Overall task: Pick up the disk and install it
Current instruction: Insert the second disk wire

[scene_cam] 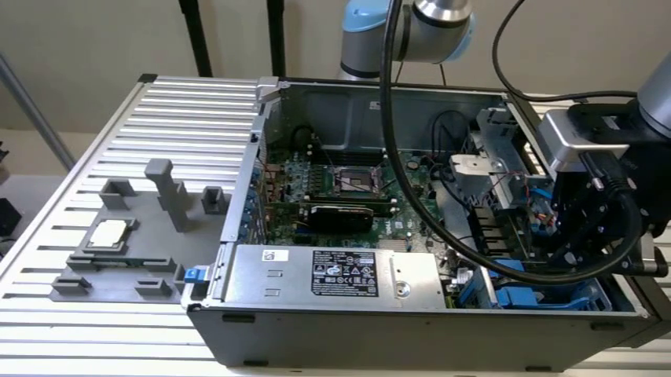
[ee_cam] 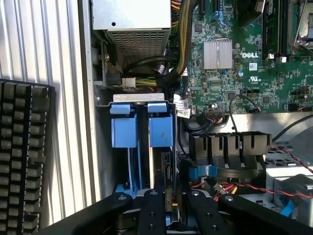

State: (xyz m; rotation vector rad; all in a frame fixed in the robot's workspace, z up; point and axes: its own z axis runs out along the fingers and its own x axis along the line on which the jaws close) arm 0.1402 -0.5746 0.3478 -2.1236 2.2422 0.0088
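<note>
Disk (ee_cam: 165,169) stands edge-on in the drive cage, in the slot beside the motherboard, and carries one of the two blue bracket tabs. The neighbouring blue caddy (ee_cam: 124,129) sits in the slot nearer the chassis wall, and I can't confirm there's a drive in it.

Key relation, from the wrist view: the disk's thin edge runs straight out from the gripper (ee_cam: 173,215) and lines up with the gap in the black linkage. Its long axis points away from the claw toward the blue tab end, parallel to the cage walls. The gripper is right at the disk's near end. It's open, not clamped on the disk.

In the exterior view the gripper (scene_cam: 587,228) hangs over the lower-right corner of the open PC case (scene_cam: 419,322), above the blue cage parts (scene_cam: 524,297).

Readable text:
- "DELL" is printed in white on the motherboard (ee_cam: 250,55).
- The power supply (scene_cam: 335,273) in the lower centre of the exterior view has a black label with white print, which is not legible.
- No disk label is visible from this edge-on angle.

A CPU chip (scene_cam: 110,234) sits on the grey fixture at the exterior view's left, well apart from the gripper. A keyboard (ee_cam: 24,156) lies outside the case wall.
</note>
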